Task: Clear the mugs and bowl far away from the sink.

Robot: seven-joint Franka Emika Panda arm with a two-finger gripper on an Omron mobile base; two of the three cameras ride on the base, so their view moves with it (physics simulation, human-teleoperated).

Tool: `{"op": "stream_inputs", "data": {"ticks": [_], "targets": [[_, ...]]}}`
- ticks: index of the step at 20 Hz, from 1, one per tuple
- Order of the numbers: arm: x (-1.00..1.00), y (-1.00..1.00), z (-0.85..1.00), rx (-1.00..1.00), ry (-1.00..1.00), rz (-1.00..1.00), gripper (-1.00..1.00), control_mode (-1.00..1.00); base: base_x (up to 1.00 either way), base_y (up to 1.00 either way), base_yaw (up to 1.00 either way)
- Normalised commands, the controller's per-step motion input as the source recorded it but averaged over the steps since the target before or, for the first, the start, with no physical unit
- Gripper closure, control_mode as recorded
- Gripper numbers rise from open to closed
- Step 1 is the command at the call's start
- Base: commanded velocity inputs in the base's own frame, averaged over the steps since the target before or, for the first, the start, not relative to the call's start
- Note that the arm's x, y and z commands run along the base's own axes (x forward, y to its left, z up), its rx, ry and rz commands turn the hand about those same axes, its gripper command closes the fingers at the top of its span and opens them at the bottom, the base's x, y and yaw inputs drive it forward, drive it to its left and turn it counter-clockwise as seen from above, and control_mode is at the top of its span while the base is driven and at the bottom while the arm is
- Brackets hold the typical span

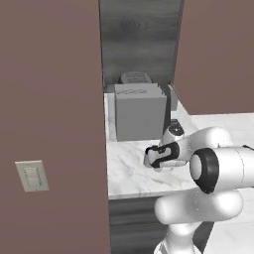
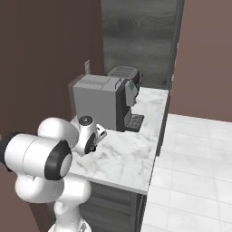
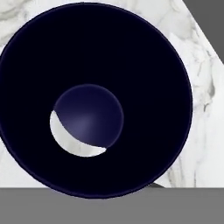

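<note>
The white-grey mug (image 3: 87, 118) sits right under the hand, and I look straight down into its dark navy inside and round bottom. Its rim runs to the lower edge of the hand view, where my fingers are hidden. My gripper (image 1: 150, 159) hangs low over the marble counter (image 1: 126, 176), just in front of the coffee machine (image 1: 140, 116). From the right base view the gripper (image 2: 99, 134) points down at the counter (image 2: 129, 156). It is shut on the mug's wall. The other mug, the bowl and the sink are out of view.
A grey coffee machine (image 2: 102, 99) stands at the back of the narrow counter, close behind the hand. A tall brown panel (image 1: 49, 124) borders the counter's left side. The counter's front edge (image 2: 113, 181) and right edge drop to the tiled floor (image 2: 195, 172).
</note>
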Motion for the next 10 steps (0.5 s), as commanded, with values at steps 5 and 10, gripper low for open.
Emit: {"op": "stream_inputs", "data": {"ticks": [5, 10], "targets": [[0.02, 0.02, -0.34, -0.02, 0.00, 0.02, 1.00, -1.00, 0.00, 0.00, 0.00], [0.02, 0.00, -0.30, -0.01, 0.00, 0.03, 1.00, -1.00, 0.00, 0.00, 0.00]]}}
